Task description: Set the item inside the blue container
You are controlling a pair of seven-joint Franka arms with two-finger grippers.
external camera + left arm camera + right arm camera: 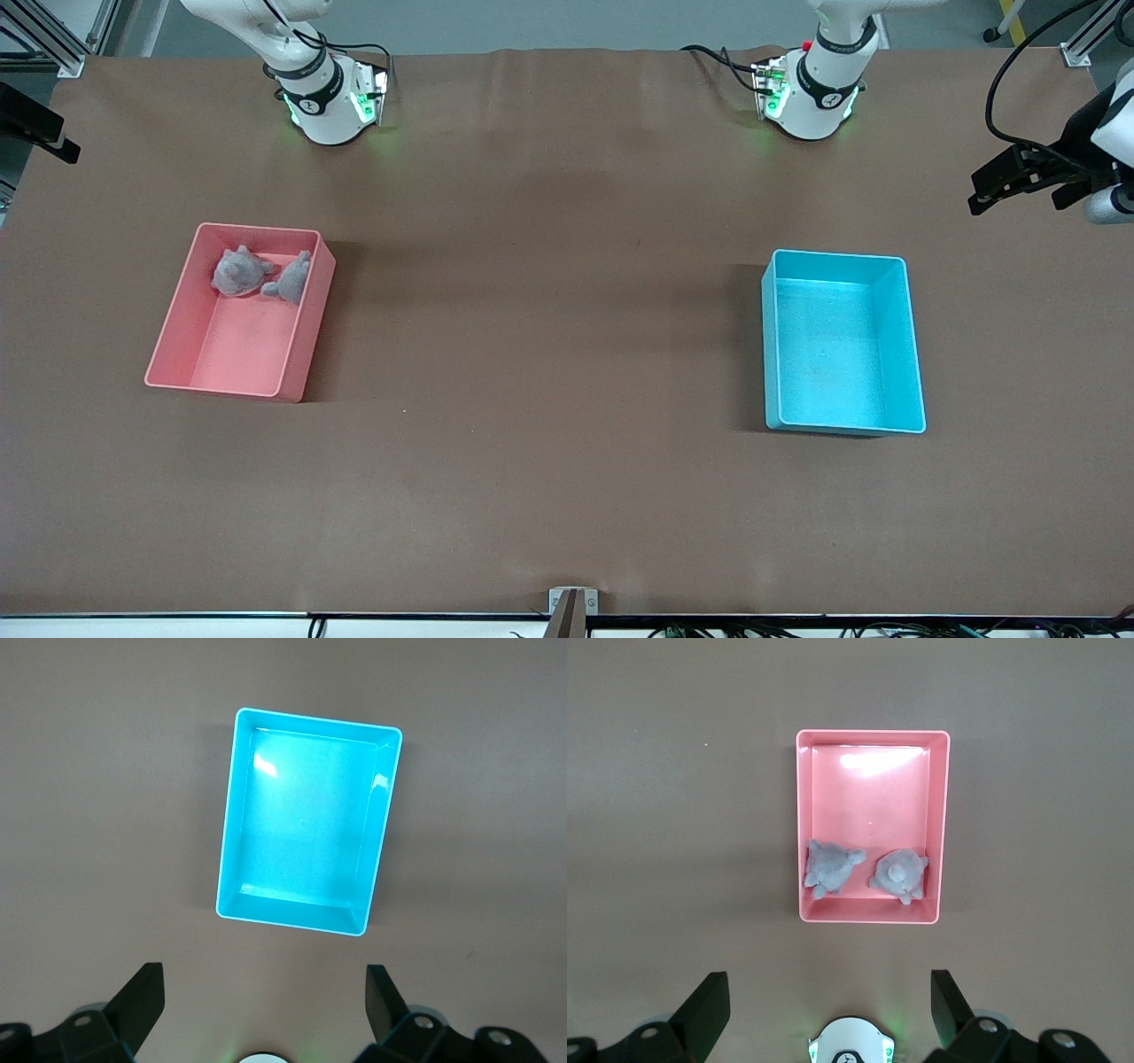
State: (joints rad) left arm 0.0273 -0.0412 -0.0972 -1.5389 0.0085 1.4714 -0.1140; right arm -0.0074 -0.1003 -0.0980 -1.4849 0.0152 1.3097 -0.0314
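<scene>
The blue container (912,354) (229,850) stands empty at the left arm's end of the table. Two grey plush items (239,271) (291,278) lie side by side in a pink bin (173,341), in the end nearest the right arm's base. The right wrist view shows both items (831,865) (899,873) in that pink bin (939,815). My left gripper (263,979) hangs high over bare table between its base and the blue container, open and holding nothing. My right gripper (828,979) hangs high over the table by its base, open and holding nothing. Both grippers show in the front view.
The right arm's base (323,102) and the left arm's base (811,93) stand at the table's edge farthest from the front camera. My black grippers jut in at both ends (1028,173) (35,128). A small bracket (572,607) sits at the nearest table edge.
</scene>
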